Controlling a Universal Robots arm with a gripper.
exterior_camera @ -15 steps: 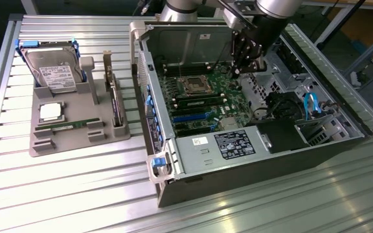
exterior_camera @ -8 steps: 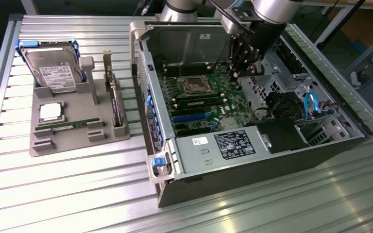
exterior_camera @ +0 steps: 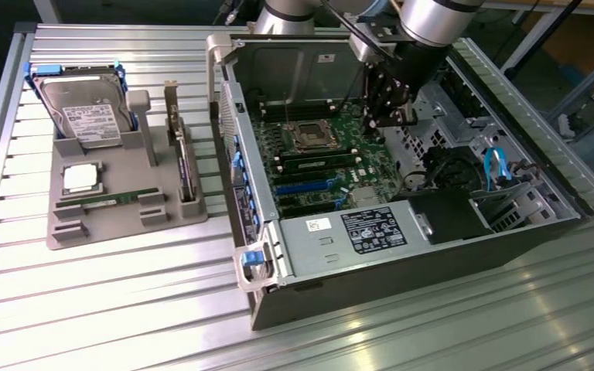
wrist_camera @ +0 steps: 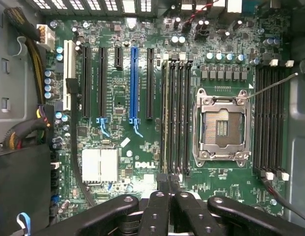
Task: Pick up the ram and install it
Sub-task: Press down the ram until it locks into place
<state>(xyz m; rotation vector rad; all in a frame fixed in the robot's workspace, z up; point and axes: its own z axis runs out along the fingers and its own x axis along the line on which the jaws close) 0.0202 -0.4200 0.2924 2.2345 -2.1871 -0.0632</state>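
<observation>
**Gripper over the memory slots, jaws pressed together**

- Gripper (wrist_camera: 168, 189) (exterior_camera: 392, 117): down inside the open case (exterior_camera: 411, 259), fingers pressed together, tips over the motherboard (wrist_camera: 142, 152). Nothing is seen hanging between them.
- Ram (wrist_camera: 167, 123): a thin green stick standing edge-on in the slot that runs straight out from the fingertips, its near end right at the tips. I cannot tell whether they touch it.
- Empty slots (wrist_camera: 183, 118): dark, just beside the ram on the socket side.
- CPU socket (wrist_camera: 221, 125): next out from the slots, lid frame shut on an empty well.
- Blue card slot (wrist_camera: 133, 83): on the ram's other side, near.
- Tray (exterior_camera: 121, 226): grey, outside the case and well apart from the gripper.
- Second ram (exterior_camera: 106, 202): standing on its long edge in the tray's holders.
- CPU chip (exterior_camera: 80, 178): silver square, just beyond the second ram.
- Hard drive (exterior_camera: 86, 108): propped at the tray's far end.
- Expansion card (exterior_camera: 183, 166): on edge along the tray side nearest the case.
</observation>
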